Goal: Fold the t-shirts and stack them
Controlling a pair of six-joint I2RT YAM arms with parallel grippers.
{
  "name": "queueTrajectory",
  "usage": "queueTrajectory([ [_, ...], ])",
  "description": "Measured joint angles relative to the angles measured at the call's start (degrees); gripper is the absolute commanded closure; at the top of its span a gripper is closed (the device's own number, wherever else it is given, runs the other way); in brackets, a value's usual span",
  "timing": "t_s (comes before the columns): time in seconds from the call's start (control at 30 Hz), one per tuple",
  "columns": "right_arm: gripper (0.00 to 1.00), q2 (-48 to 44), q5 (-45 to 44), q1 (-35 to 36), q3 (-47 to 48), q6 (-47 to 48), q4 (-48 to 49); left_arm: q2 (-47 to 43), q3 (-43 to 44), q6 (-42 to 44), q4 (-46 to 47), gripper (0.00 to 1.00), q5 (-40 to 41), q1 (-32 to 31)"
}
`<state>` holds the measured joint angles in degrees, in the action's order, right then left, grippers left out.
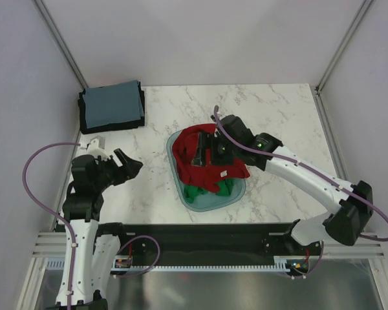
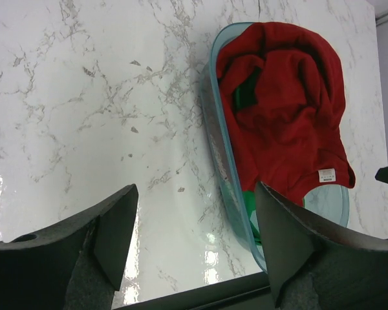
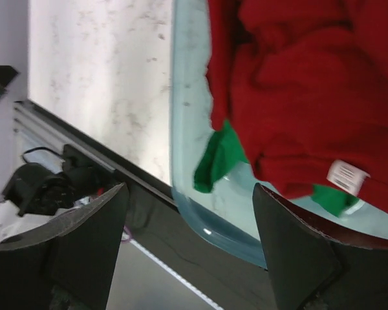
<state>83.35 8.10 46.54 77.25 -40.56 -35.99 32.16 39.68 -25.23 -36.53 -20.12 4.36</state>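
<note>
- Right gripper (image 3: pixel 191 248) is hovering with its fingers spread and empty; left gripper (image 2: pixel 194 252) is gaping too
- Dark red t-shirt (image 3: pixel 297 97) is lying crumpled just beyond the right gripper, in the teal basin (image 3: pixel 187 77), covering a green t-shirt (image 3: pixel 216 158)
- Limp, light cloth, I judge: a raised fold near the neck label (image 3: pixel 346 175) is looking the safest hold

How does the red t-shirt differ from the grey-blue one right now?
The red t-shirt is crumpled in the teal basin; the grey-blue t-shirt is folded flat on the table, far-left corner. The red one lies over a green shirt; the grey-blue one tops dark folded ones. Both are plain cloth.
</note>
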Motion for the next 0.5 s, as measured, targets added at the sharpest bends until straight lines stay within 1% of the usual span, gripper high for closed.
queueTrajectory([
  [0.1,0.13,-4.8,-3.6,-0.4,-4.8,0.5,-2.9,0.3,0.0,0.0,0.3,0.17,-0.7,0.0],
  [0.27,0.13,-10.3,-9.7,-0.3,-11.5,0.5,-6.0,3.6,0.0,0.1,1.1,0.2,-3.8,0.0],
  [0.37,0.13,-12.5,-13.5,-0.6,-14.9,0.6,-7.4,5.2,0.0,0.1,1.1,0.19,-4.2,0.0],
  [0.5,0.13,-13.3,-17.3,-2.1,-16.2,0.5,-9.2,5.7,0.0,0.1,1.1,0.2,-4.3,0.0],
])
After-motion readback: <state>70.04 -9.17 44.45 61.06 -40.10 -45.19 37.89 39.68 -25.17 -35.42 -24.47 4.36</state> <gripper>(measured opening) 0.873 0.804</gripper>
